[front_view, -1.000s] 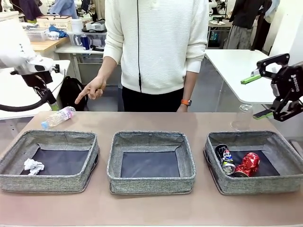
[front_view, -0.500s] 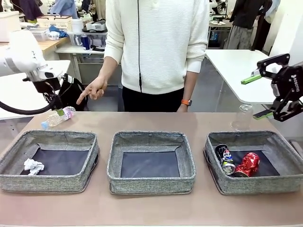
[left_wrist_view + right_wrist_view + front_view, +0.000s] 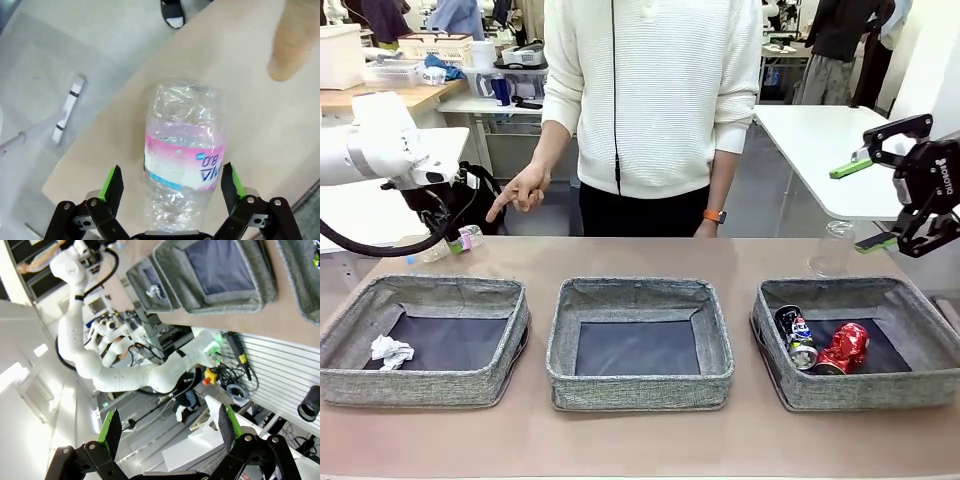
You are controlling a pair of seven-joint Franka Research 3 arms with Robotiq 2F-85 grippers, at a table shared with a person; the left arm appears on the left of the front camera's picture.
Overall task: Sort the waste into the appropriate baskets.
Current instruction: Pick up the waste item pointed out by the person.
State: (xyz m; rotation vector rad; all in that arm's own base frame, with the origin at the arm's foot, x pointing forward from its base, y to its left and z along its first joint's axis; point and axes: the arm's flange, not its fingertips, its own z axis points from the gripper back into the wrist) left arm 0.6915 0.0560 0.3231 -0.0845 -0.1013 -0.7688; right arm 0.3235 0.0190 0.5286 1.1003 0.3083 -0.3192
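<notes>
A clear plastic bottle with a pink label (image 3: 468, 238) (image 3: 182, 155) lies on the table's far left, behind the left basket (image 3: 425, 300). My left gripper (image 3: 450, 240) (image 3: 170, 182) is open and lowered over it, a finger on each side of its body. The crumpled paper ball (image 3: 390, 350) lies in the left basket. The middle basket (image 3: 638, 375) holds nothing. The right basket (image 3: 860, 390) holds a dark printed can (image 3: 796, 336) and a crushed red can (image 3: 846, 347). My right gripper (image 3: 860, 205) (image 3: 167, 427) hangs open, high at the right, holding nothing.
A person in a white sweater stands at the far side, one hand (image 3: 517, 192) pointing down toward the pink-labelled bottle. A clear cup (image 3: 830, 248) stands upright behind the right basket. The table's far left corner (image 3: 55, 185) is close to the bottle.
My left arm has swung right and down from the table's left side, so its open fingers now straddle the bottle. The right arm and the baskets' contents have not moved.
</notes>
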